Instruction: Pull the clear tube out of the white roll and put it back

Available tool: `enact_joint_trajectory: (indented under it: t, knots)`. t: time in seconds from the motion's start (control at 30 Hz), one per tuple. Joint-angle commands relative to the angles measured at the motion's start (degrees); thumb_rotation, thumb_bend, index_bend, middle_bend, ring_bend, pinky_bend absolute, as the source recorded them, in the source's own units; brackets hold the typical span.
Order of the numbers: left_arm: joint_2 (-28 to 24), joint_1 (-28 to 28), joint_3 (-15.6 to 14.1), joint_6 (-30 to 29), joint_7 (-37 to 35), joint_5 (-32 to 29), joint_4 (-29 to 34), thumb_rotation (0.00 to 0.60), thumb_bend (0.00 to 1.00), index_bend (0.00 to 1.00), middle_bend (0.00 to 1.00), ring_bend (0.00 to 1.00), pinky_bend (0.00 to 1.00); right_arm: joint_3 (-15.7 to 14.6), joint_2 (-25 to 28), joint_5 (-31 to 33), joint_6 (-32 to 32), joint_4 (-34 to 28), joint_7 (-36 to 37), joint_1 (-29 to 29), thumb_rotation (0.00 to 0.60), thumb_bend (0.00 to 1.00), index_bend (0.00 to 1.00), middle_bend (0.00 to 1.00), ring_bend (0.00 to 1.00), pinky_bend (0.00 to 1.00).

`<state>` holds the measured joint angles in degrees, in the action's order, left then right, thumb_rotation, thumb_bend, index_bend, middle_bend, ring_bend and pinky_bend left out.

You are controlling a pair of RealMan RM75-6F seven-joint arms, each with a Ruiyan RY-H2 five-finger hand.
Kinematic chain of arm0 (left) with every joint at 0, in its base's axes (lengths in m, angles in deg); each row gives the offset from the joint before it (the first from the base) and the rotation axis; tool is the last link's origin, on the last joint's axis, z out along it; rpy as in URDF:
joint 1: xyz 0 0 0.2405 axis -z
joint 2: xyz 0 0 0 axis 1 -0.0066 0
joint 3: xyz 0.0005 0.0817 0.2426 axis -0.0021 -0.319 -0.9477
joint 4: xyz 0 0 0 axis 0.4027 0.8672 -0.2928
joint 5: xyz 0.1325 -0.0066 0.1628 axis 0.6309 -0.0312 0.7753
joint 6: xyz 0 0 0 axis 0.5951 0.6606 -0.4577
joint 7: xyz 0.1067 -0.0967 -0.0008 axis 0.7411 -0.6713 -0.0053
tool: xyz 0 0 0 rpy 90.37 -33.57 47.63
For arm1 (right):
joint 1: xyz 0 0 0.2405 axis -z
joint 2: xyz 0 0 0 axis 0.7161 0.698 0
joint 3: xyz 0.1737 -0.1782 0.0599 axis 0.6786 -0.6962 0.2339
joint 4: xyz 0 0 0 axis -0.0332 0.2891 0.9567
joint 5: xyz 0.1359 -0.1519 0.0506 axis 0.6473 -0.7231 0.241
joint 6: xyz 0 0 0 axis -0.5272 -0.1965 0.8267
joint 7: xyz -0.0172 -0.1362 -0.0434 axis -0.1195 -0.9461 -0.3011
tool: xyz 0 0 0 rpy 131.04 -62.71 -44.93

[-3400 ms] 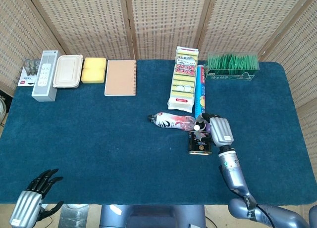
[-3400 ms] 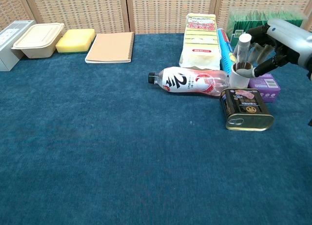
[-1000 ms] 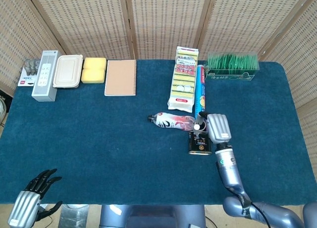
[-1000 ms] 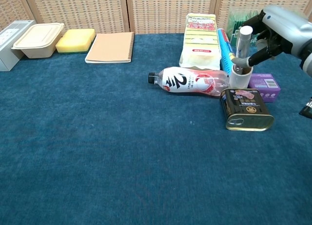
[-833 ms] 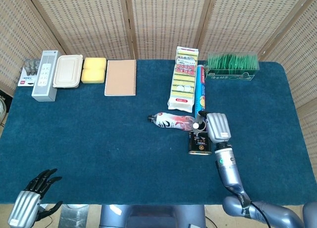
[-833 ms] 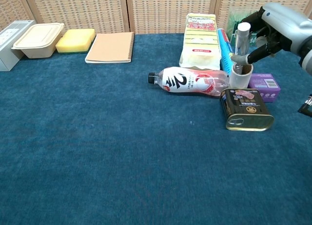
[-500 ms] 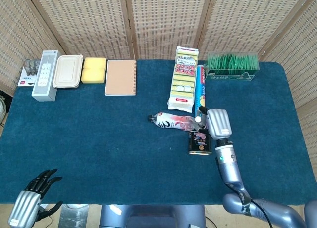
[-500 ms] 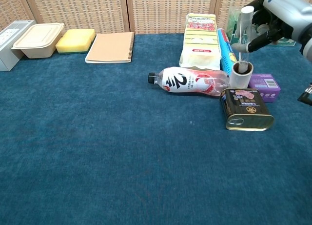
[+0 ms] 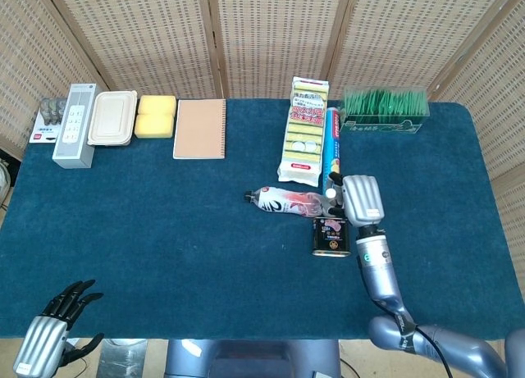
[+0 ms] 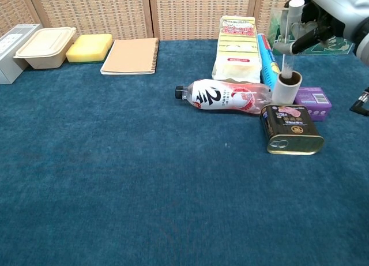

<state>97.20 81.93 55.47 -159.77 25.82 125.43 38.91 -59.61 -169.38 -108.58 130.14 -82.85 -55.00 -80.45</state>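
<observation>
The short white roll (image 10: 286,87) stands upright on the blue cloth, between a lying bottle and a purple box. My right hand (image 10: 323,11) is above and behind it, pinching the clear tube (image 10: 288,41) near its white cap. The tube hangs almost upright and its lower end is just at the roll's mouth. In the head view my right hand (image 9: 362,200) covers the roll, and only the tube's cap (image 9: 330,193) shows beside it. My left hand (image 9: 51,332) hangs off the table's near left corner, fingers apart, holding nothing.
A plastic bottle (image 10: 228,96) lies left of the roll, a tin can (image 10: 291,129) in front, a purple box (image 10: 314,98) to its right. Behind are a sponge pack (image 10: 237,47), a blue wrap roll (image 10: 267,58) and a green box (image 9: 385,107). A notebook (image 10: 131,56) and containers line the back left.
My right hand has risen and drawn the clear tube upward, from deep in the roll to its lower end at the roll's mouth. The left hand has not moved.
</observation>
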Motion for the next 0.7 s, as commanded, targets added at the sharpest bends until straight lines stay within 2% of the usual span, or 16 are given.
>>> enact_joint_trajectory:
  t: [0.03,0.7]
  knots:
    - [0.01,-0.01,0.0,0.0,0.02,0.0,-0.03,0.6,0.18,0.24,0.15,0.12,0.22,0.04,0.01,0.05,-0.02,-0.07,-0.13,-0.15,0.6,0.36,0.66,0.77,0.83,0.76]
    - [-0.08,-0.14,0.05,-0.48,-0.52,0.03,-0.3,0.6,0.18,0.23,0.15,0.12,0.22,1.46,0.02,0.15,0.53,-1.93,-3.31,-2.71,0.6,0.36,0.66,0.77,0.83,0.77]
